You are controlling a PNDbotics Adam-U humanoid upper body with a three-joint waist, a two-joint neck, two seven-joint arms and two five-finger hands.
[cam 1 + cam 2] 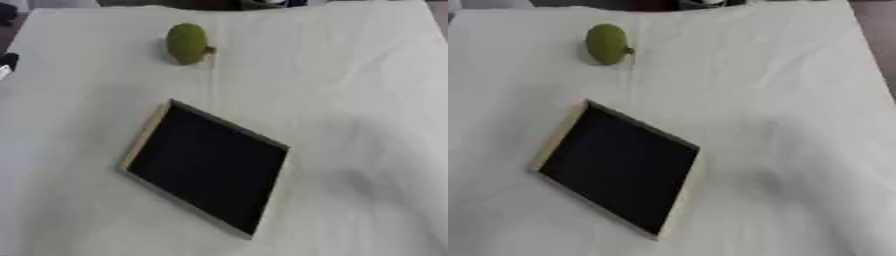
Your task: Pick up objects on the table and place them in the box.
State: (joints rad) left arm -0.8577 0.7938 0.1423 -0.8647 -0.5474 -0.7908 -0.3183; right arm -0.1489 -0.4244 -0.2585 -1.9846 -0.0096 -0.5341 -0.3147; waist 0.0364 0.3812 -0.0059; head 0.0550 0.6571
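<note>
Green fruit [186, 43] sits alone at the table's [367, 100] far side, well apart from the box [206, 165].
No hand in view, so finger state unknown; reach over the box's dark, empty interior, curl round the fruit's middle.

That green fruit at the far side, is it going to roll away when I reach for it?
Probably, if nudged: the green fruit is rounded and rests free on the white cloth, apart from the box. Its small stem sticking out sideways may check a roll that way. Its smooth-looking skin could slip.
</note>
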